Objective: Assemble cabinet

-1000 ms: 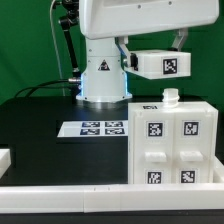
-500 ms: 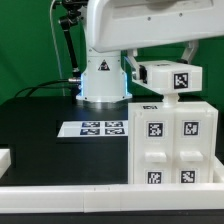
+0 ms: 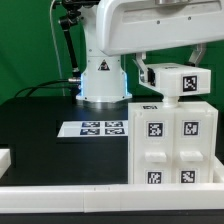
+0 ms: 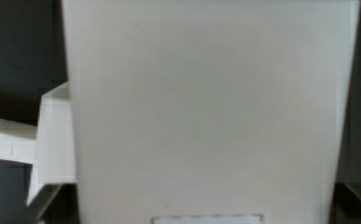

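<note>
You're looking at a black table (image 3: 45, 130) in front of a green backdrop, with a white rail (image 3: 70, 191) running along its near edge. At the exterior view's far left, a small white piece (image 3: 5, 158) pokes into frame. Moving right, the marker board (image 3: 100, 128) lies flat on the table before the arm's base (image 3: 100, 78). Right of that, your cabinet (image 3: 170, 145) stands upright at the exterior view's right, showing four square tags on its front. A white tagged block (image 3: 176, 79) sits directly over the cabinet's top, level, with a short white neck visible between them. The gripper (image 3: 166, 60) is right above that block, with its fingers clamped on the block's sides. In the wrist view, a plain white face (image 4: 203, 100) fills nearly everything.
</note>
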Controlling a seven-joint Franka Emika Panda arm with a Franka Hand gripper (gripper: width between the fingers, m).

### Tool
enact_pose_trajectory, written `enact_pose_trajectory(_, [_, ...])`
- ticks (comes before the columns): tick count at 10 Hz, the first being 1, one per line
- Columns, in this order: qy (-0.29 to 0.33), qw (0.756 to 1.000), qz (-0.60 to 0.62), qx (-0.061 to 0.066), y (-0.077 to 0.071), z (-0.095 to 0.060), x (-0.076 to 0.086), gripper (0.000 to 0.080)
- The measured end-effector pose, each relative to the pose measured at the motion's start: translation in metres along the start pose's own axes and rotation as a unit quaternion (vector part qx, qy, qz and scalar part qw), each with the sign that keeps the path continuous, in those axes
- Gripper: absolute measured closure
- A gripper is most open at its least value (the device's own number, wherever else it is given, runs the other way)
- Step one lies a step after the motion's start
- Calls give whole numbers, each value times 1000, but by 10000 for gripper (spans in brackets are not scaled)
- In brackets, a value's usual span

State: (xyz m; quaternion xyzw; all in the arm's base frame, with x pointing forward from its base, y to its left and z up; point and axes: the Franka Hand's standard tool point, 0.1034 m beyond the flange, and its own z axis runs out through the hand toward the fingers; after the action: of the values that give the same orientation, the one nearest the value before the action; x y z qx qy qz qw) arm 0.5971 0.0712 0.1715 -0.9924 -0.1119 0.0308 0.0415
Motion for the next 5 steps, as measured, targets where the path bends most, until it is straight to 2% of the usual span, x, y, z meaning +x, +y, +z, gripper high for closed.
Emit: enact_pose_trajectory(5, [5, 1000, -13, -1, 4, 2, 8, 239])
